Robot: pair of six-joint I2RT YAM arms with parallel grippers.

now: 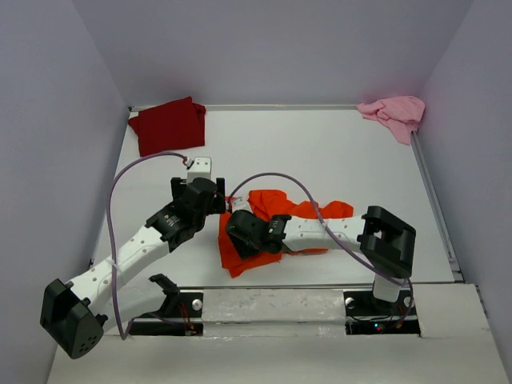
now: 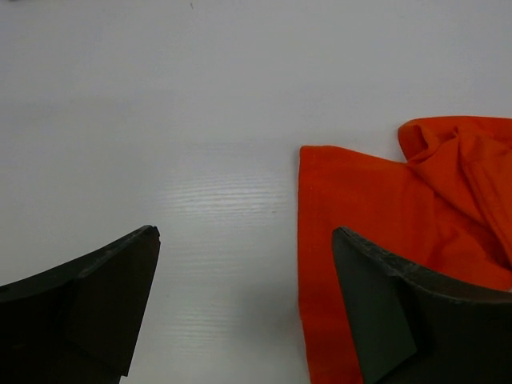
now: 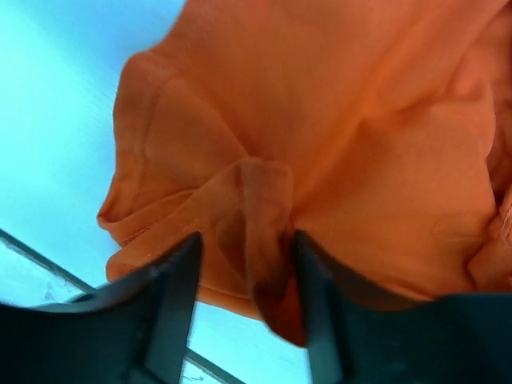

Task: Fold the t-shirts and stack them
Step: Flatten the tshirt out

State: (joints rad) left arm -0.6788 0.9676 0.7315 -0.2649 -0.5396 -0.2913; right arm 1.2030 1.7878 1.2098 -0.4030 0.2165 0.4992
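A bright orange t-shirt lies crumpled at the table's front middle. My right gripper sits low over its left part. In the right wrist view the right gripper has its jaws apart, and a pinched-up fold of the orange cloth stands between them, against the right finger. My left gripper hovers just left of the shirt. In the left wrist view it is wide open over bare table, its right finger above the orange shirt's straight edge. A dark red t-shirt lies at the back left, a pale pink t-shirt at the back right.
Grey walls close the table in on three sides. The pink shirt hangs partly over the right rail. A purple cable loops off the left arm, and another arcs over the orange shirt from the right arm.
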